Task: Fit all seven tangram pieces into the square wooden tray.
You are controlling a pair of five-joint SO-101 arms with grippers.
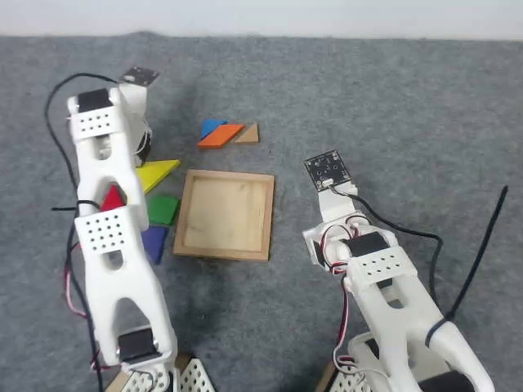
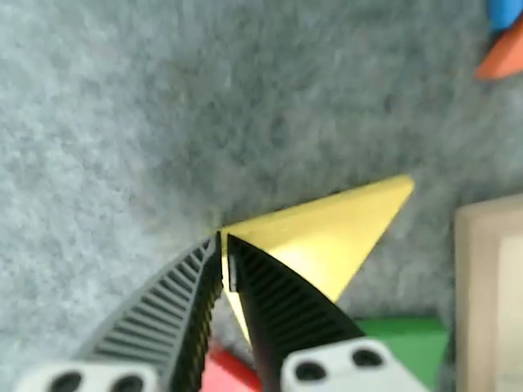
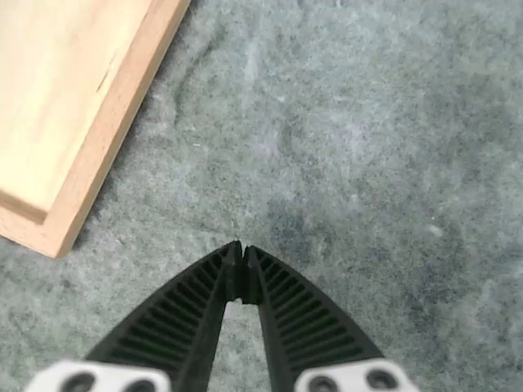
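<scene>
Tangram pieces [image 1: 159,171], seven, beside one wooden tray [image 1: 181,214]; left gripper [image 2: 222,237], right gripper [image 3: 239,245] both clenched

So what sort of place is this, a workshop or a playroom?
Probably a robotics lab or hobby bench: white left arm and right arm on a grey carpeted table, with a square wooden tray and coloured tangram pieces laid out.

Table light: bright, soft and even all over the grey table [image 1: 392,106].
Tray shadow: a soft dark strip lies on the table along the tray [image 1: 221,252] edge nearest the arms.
Right pincer shadow: a faint dark patch lies just ahead of the right pincer [image 3: 242,249].
</scene>
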